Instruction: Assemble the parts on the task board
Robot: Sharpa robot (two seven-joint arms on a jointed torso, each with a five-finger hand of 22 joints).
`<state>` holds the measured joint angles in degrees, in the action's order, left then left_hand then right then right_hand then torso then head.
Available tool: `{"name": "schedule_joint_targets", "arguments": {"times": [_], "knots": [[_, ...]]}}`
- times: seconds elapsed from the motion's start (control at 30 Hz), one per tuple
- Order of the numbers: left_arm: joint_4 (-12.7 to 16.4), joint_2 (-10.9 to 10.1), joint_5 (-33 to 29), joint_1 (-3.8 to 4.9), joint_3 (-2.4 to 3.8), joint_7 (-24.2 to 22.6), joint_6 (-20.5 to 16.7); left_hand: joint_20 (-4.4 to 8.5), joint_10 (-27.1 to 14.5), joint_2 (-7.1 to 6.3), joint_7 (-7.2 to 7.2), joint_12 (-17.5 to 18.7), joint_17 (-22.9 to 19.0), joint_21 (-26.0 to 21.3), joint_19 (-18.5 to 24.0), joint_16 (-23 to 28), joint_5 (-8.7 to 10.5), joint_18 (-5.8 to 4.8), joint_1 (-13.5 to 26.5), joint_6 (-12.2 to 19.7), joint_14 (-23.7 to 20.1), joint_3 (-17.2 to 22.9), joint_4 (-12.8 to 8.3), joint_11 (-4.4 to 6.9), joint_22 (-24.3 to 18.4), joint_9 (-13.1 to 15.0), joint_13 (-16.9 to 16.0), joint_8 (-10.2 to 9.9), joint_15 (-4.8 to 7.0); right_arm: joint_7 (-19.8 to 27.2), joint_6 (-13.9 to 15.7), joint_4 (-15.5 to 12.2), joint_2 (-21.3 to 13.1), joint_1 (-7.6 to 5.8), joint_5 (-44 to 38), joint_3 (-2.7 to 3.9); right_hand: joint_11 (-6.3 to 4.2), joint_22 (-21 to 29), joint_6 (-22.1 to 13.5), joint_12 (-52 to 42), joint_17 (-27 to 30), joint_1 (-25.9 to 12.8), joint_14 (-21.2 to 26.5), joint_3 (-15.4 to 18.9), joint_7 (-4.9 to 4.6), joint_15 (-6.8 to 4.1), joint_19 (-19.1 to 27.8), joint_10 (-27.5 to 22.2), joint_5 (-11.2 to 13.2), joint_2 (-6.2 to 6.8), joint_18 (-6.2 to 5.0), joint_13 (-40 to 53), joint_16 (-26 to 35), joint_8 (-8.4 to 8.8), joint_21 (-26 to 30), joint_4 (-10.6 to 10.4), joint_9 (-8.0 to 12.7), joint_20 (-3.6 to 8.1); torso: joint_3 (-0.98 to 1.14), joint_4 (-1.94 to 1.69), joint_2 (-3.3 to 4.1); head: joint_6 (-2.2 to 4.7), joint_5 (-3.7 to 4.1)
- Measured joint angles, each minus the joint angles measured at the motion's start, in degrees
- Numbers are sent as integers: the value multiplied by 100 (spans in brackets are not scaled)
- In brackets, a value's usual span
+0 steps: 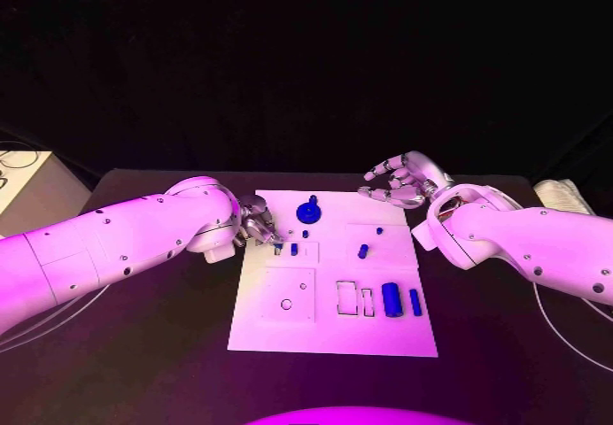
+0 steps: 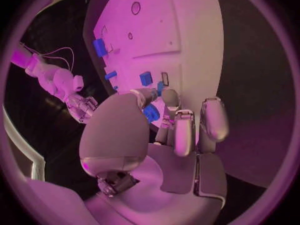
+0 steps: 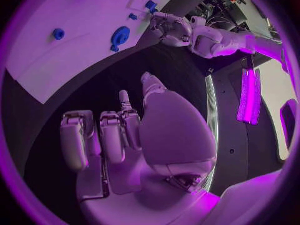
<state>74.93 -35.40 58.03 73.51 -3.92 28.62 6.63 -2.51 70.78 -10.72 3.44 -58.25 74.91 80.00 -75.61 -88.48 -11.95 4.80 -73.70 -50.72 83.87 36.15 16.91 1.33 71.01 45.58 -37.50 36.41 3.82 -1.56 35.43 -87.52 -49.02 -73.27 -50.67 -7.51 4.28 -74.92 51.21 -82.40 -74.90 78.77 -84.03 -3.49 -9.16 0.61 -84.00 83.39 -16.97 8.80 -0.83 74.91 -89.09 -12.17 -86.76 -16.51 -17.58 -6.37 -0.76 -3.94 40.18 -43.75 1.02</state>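
barely started tbh: loose parts (image 1: 392, 300) lying at 5 o'clock on task board (image 1: 332, 341), left hand (image 1: 256, 221) pinching a small blue piece (image 2: 150, 113), right hand (image 1: 402, 180) curled on nothing.

The task board (image 1: 335, 301) is a white rectangular plate lying flat on the black counter (image 1: 153, 354), marked with outlined recesses and small holes. A round blue disc part with a stem (image 1: 308, 212) sits near its far edge. Small blue pegs (image 1: 363, 251) stand about the middle of the board. Two oblong blue blocks (image 1: 392, 299) lie side by side near the right edge, just beside empty rectangular outlines (image 1: 346, 297). One small blue part (image 1: 277, 249) is at the left edge.
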Motion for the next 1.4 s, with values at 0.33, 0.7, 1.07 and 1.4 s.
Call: {"name": "schedule_joint_targets", "arguments": {"times": [0.33, 0.7, 1.07, 1.4], "knots": [[128, -45, 246, -13, -3, 46, -17, 36, 40, -53, -19, -30, 0, 43, -45, -26, 0, 0, 97, -19, 17, 112, -63, 0, 63, 3, -31, 0, 17, -14, -19, 6, -7, 1, -11, -1, 0, 1, 0, 0, 0, 3, 0, 0, 0, 0, 0, 0, 0, 2, 0, 0, 0, 0, 0, 0, -3, 0, 2, 5, 7, -17, -12], [254, -119, 399, -19, -13, 90, 17, 36, 40, -83, -31, -30, 0, 43, -45, -26, -23, 0, 127, -31, 17, 127, -49, -1, 68, 8, -22, 24, 17, -12, -52, 30, -15, 1, -6, -1, 0, 1, 0, 0, 0, 3, 0, 0, 0, 0, 0, 0, 0, 2, 0, 0, 0, 0, 0, 0, -3, 0, 3, 2, 3, -42, -37], [321, -174, 464, -27, -13, 109, 46, 15, 63, -129, -49, -30, 0, 42, -65, -26, -23, 0, 173, -50, 17, 127, -49, 19, 77, 10, -22, 30, 16, -9, -68, 34, -20, 1, -5, -1, 0, 2, 0, 23, 0, 3, 0, 0, 0, 0, 0, 0, 0, 2, 0, 4, 0, 0, 0, 0, -3, 0, 2, 7, 3, -58, -28], [345, -177, 477, -33, -14, 117, 72, 15, 64, -179, -28, -30, 0, 42, -65, -48, -45, 0, 268, -72, 17, 371, -262, 16, 77, 218, -22, 29, 16, -8, -75, 37, -17, 1, -4, -1, 0, 0, 0, 23, 0, 3, 0, 0, 0, 0, 0, 0, 0, 2, 0, 4, 0, 0, 0, 0, -2, 0, 2, 5, 3, -74, -26]]}}
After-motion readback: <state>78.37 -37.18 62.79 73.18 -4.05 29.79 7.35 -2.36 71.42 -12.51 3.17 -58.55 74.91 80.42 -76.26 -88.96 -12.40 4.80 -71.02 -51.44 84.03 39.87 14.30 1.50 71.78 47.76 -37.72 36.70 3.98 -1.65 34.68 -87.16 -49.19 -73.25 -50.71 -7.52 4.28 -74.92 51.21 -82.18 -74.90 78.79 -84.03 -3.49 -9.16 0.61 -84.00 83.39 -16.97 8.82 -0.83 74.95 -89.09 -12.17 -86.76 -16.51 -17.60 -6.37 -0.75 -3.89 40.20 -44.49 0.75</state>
